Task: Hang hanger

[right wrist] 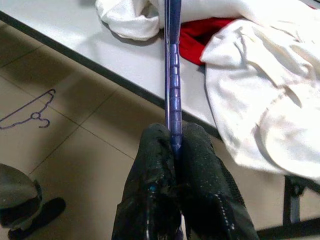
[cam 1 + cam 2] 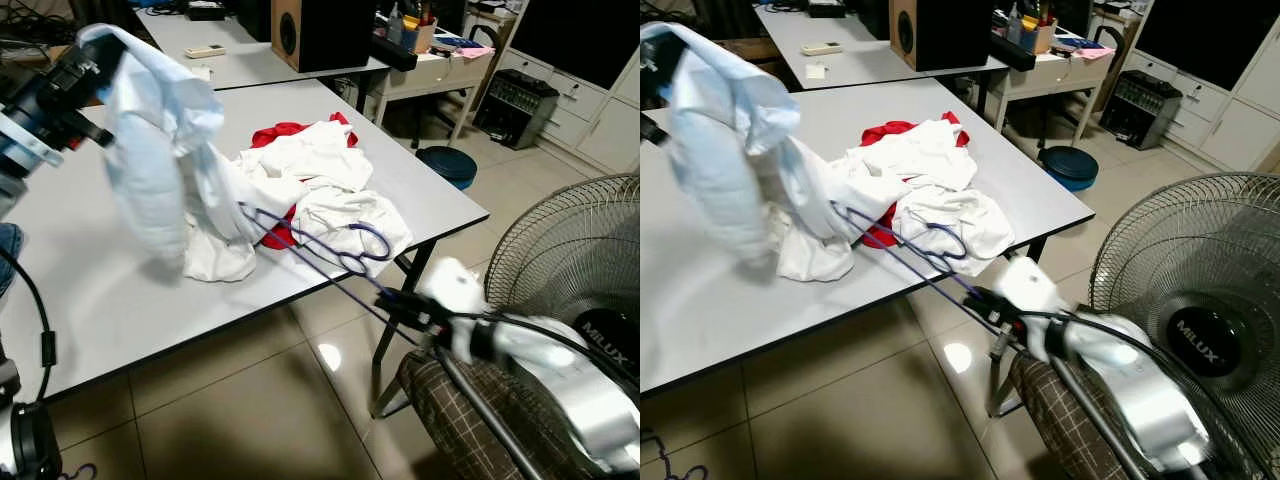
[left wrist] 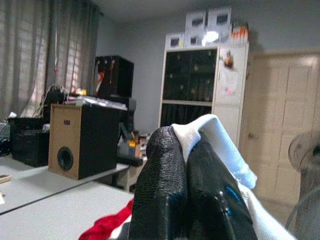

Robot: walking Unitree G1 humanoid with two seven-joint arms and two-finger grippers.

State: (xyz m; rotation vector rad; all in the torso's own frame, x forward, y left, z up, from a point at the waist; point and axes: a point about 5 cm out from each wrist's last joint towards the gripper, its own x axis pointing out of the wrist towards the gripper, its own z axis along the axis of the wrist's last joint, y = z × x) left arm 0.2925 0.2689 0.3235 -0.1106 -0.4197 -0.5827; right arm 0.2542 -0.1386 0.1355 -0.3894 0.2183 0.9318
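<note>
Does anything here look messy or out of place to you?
Yes. A second purple hanger lies on the floor tiles rather than with the clothes, and white and red garments sit in a rumpled heap near the table's edge.

A white table (image 2: 90, 300) stands on glossy beige floor tiles (image 2: 240, 400). Behind it, a wooden speaker (image 2: 318, 30) sits on another table. A Milux fan (image 2: 1200, 320) stands near white drawers (image 2: 575, 100).

Silver arms, black cables, glossy textured black fingers (image 1: 150, 210)
</note>
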